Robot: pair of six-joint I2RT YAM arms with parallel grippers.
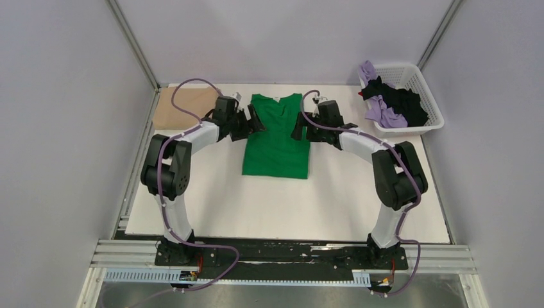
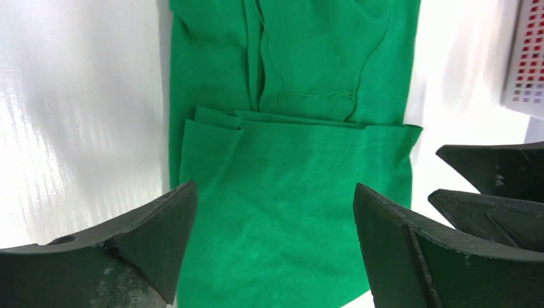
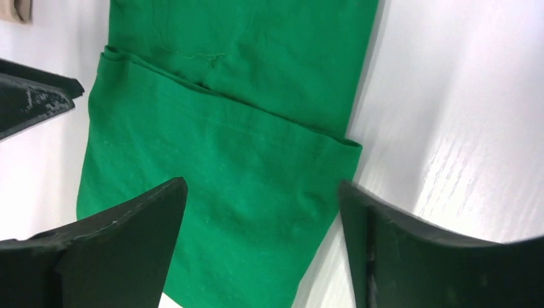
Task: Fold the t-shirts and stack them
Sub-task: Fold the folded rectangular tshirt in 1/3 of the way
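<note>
The left hand and the right hand are spread and empty. The green t-shirt between them looks soft, limp and light, probably best pinched at the edge beside each hand.

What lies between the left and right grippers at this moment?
The green t-shirt: its upper part lies flat between the left gripper and the right gripper. The top view shows this.
</note>
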